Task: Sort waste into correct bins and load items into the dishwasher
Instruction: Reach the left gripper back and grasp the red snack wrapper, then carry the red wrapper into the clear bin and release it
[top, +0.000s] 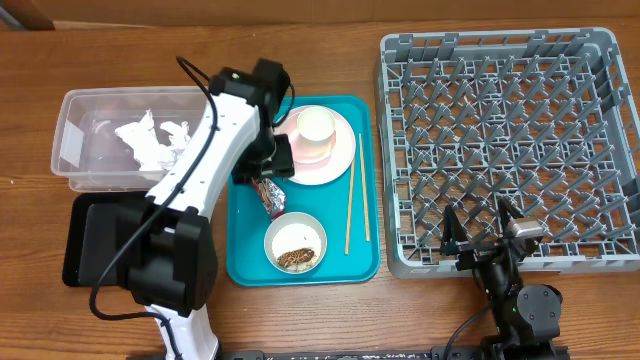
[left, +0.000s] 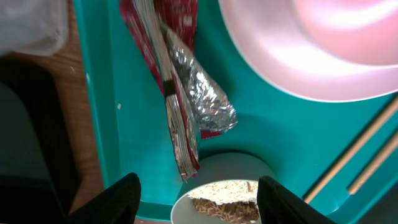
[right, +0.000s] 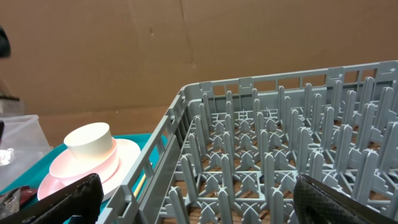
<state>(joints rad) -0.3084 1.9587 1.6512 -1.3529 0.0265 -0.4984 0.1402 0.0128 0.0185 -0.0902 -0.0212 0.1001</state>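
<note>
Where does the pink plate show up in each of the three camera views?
Overhead: the pink plate lies in the upper half of the teal tray, with a white cup on it.
Left wrist: the pink plate fills the upper right corner, cut off by the picture's edge.
Right wrist: the pink plate is at lower left, beside the grey rack.
Shared landmark: the teal tray under the plate.

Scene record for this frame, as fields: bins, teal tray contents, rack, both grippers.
clear tub: holds crumpled napkins
black tray: partly hidden by the left arm; visible part bare
teal tray: plate with cup on it, red wrapper, bowl with food scraps, two chopsticks
dish rack: no dishes loaded
left gripper: open, over wrapper, not gripping
right gripper: open, at rack's near edge
</note>
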